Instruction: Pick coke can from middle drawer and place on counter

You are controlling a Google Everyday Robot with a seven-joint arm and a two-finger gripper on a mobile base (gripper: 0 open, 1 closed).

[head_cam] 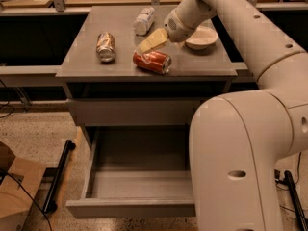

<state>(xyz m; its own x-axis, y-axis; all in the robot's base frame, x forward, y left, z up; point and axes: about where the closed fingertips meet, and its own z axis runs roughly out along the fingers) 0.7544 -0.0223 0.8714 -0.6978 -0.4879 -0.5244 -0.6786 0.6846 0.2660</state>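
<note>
The coke can (152, 61) lies on its side on the counter (86, 64), near the front edge and about mid-width. My gripper (153, 41) hangs just above the can's rear left side, its tips close to or touching the can. The can rests on the counter surface. The middle drawer (130, 208) is pulled out below, and its grey inside shows nothing in it. My white arm reaches in from the right and covers the drawer's right part.
A tan-and-silver can (106, 46) lies on the counter's left. A whitish plastic bottle (143, 20) lies at the back. A white bowl (202, 36) sits at the right, behind my wrist. A cardboard box (14, 191) and a black bar (57, 177) are on the floor at left.
</note>
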